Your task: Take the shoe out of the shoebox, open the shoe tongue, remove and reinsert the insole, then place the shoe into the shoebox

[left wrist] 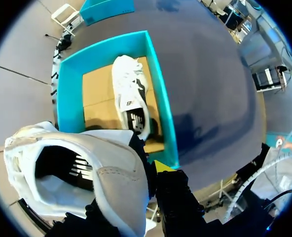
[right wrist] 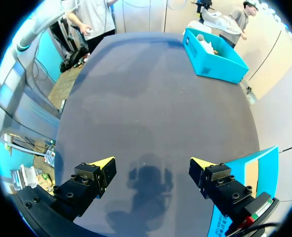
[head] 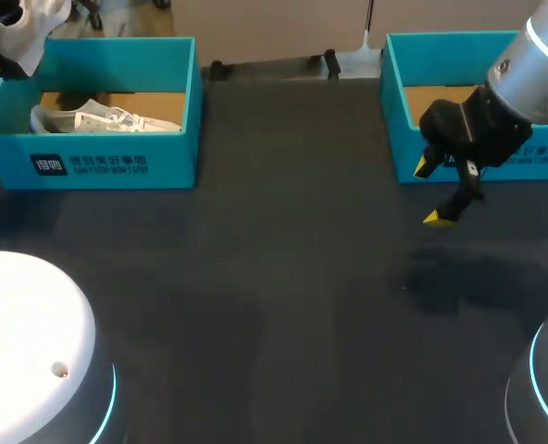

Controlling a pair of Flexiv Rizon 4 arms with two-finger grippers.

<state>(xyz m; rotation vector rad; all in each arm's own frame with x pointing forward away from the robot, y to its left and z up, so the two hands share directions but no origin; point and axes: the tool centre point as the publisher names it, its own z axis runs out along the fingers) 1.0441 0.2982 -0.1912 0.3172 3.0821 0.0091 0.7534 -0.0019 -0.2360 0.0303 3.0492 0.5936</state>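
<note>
Clearly the left gripper, clamped on the shoe above the ten-o'clock shoebox, needed a level lift clear of the walls; the right gripper at two o'clock hung with fingers apart.

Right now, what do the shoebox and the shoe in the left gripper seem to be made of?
The shoebox: likely cardboard, matte teal walls, bare brown floor inside. The held shoe: smooth white upper with stitched seams, leather or synthetic, cannot tell which; the lining looks like soft fabric.

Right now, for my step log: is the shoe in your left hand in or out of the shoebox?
Out: the left hand holds the white shoe lifted clear of the shoebox, where a second shoe lies.
</note>
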